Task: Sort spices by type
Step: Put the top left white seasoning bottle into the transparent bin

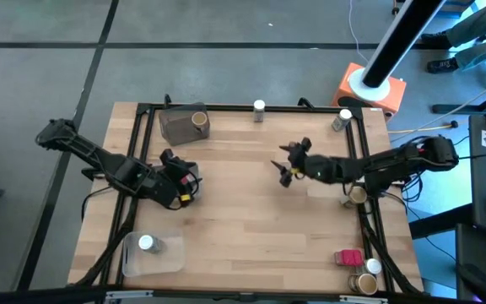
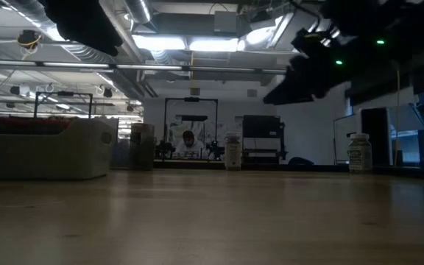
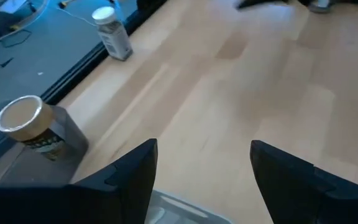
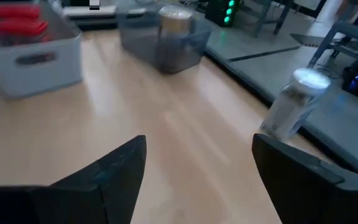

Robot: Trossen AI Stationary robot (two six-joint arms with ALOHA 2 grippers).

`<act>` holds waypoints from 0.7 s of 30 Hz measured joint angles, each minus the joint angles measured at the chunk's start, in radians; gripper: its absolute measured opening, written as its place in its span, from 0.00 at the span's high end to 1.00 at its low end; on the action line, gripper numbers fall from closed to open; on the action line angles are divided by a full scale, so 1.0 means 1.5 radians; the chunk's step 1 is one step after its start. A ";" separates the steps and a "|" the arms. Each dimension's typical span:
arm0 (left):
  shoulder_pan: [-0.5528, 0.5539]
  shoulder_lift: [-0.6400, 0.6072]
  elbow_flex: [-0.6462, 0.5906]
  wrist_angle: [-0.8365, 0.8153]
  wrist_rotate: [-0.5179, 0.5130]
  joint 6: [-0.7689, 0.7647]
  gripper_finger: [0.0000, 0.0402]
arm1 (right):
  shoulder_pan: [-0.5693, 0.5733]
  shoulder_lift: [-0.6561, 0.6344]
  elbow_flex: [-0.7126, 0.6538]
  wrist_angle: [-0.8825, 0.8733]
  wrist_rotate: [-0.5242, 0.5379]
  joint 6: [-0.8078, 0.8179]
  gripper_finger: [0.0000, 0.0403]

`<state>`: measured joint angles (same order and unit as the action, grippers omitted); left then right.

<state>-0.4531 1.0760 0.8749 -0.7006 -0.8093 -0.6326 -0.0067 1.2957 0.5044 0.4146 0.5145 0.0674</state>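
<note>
We judge sorting barely begun: jars [image 1: 259, 108] sit scattered along the frame's top and right edges, one seemingly in the lower-left tray [image 1: 133, 256]. Left claw [image 1: 187, 176] and right claw [image 1: 286, 165] hover mid-tabletop, fingers apart, empty.

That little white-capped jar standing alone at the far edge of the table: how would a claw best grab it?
The white-capped jar stands upright with bare table around it, so I'd come down from above and close on its round sides just under the cap. The right claw, open and empty, is nearer; the left claw is open too.
</note>
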 joint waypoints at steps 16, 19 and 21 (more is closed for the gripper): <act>-0.021 0.000 -0.218 0.187 -0.006 -0.075 0.40 | -0.283 0.043 0.199 -0.120 -0.278 -0.054 0.27; -0.020 0.000 -0.245 0.237 -0.028 -0.082 0.40 | -0.305 0.090 0.269 -0.176 -0.281 -0.050 0.27; -0.020 0.000 -0.253 0.247 -0.036 -0.083 0.40 | -0.315 0.124 0.318 -0.216 -0.279 -0.050 0.27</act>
<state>-0.4835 1.0756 0.4958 -0.3298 -0.8631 -0.7567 -0.4796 1.4810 0.9816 0.0899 0.0960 -0.0084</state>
